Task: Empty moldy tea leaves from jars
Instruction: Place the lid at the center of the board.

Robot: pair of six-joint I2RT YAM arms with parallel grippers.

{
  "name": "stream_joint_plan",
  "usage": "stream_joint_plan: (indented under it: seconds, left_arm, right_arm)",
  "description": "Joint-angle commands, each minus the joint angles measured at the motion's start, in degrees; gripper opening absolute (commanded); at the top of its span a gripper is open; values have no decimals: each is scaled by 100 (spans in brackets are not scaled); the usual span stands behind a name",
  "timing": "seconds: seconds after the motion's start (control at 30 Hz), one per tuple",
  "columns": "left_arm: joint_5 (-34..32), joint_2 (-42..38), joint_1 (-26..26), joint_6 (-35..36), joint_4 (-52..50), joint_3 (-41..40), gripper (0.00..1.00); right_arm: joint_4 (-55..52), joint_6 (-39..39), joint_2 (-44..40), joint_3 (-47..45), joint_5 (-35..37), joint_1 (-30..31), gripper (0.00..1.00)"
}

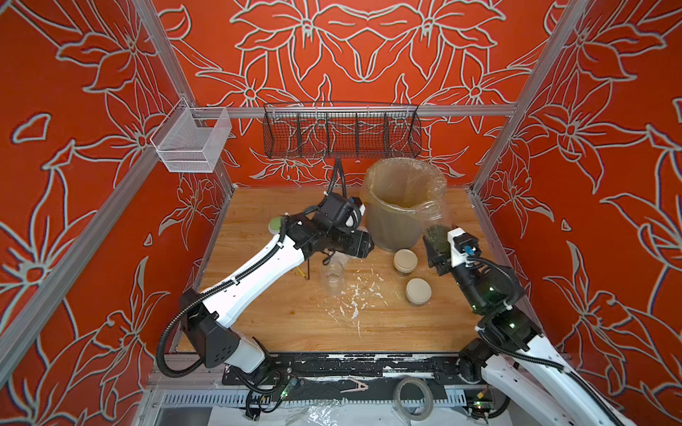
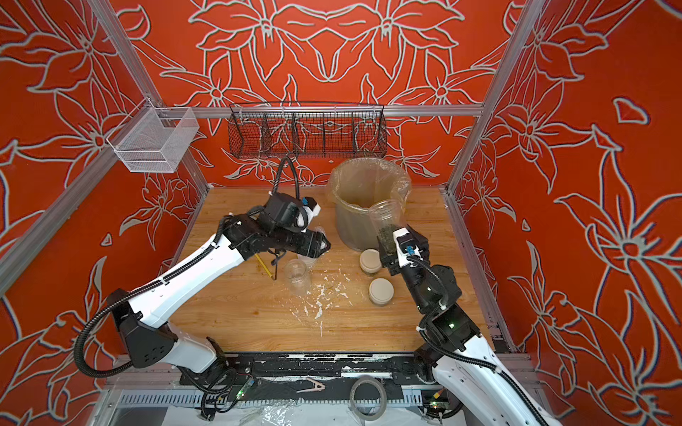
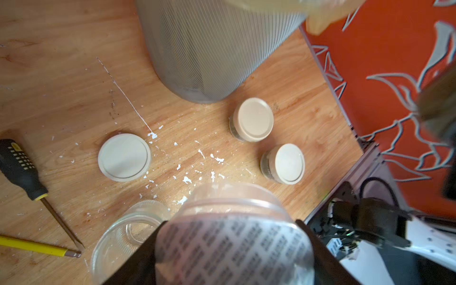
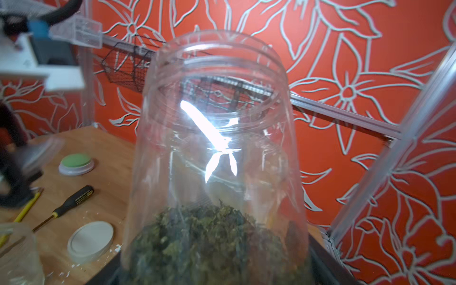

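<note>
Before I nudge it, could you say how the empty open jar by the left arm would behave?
The empty jar is probably light: nothing shows inside its clear walls. Taller than wide, it may tip if pushed near the rim. Tipped, its round body would likely roll.

In both top views the left arm reaches from lower left toward centre, its left gripper clamped on a dotted lid. The right arm rises from lower right, its right gripper clamped on an open jar.
</note>
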Motion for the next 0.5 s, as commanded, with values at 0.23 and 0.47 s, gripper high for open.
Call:
stream_joint_plan:
  seconds: [0.23,0.47]
  left_arm:
    - [-858,1389,-1273,88,171,-151,74]
    - [-1271,2649,-1480,77,-37,277,74]
  right_arm:
    - [-1028,719,-780,420,647,-1,42]
    - [-1155,727,-810,465,551,1,42]
